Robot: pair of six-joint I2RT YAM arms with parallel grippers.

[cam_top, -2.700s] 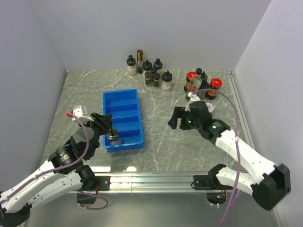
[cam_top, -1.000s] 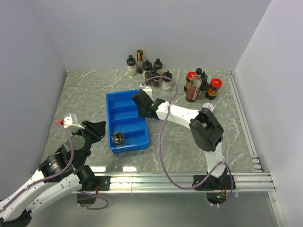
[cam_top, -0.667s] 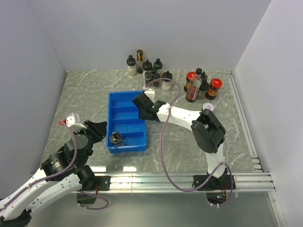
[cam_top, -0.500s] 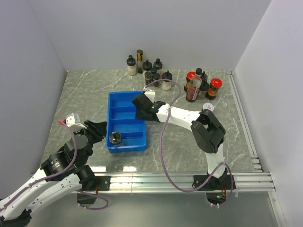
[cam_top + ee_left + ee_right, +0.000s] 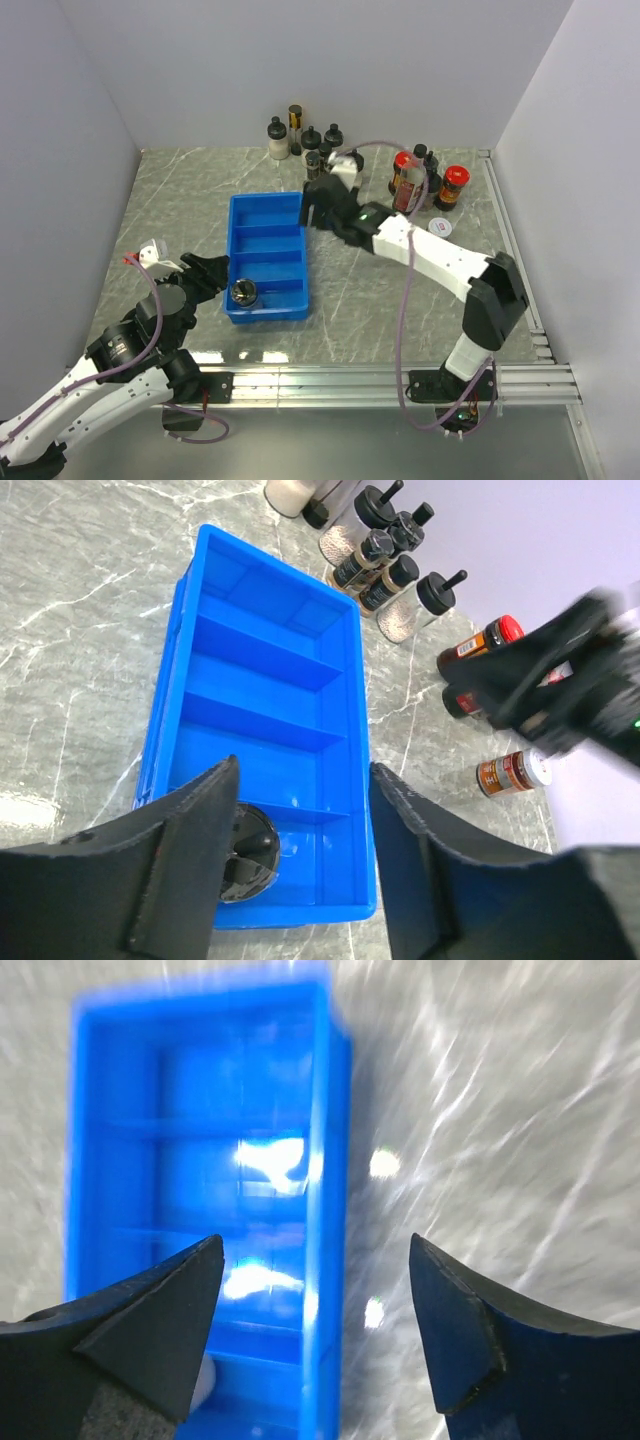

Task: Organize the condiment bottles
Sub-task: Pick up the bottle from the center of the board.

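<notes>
1. My left gripper (image 5: pixel 302 770) hangs wide and empty just beside the near-left corner of the blue tray (image 5: pixel 229 250). My right gripper (image 5: pixel 315 1250) – also spread, holding nothing – hovers over its far-right rim.
2. One black-capped jar (image 5: pixel 243 292) stands in the nearest compartment; the other condiment bottles (image 5: pixel 312 140) crowd the far wall.
3. Risk: reaching far, my right fingers could topple that tight cluster or clip the rim.
4. The bare table (image 5: pixel 340 290) right of the tray looks the safest lane.
</notes>
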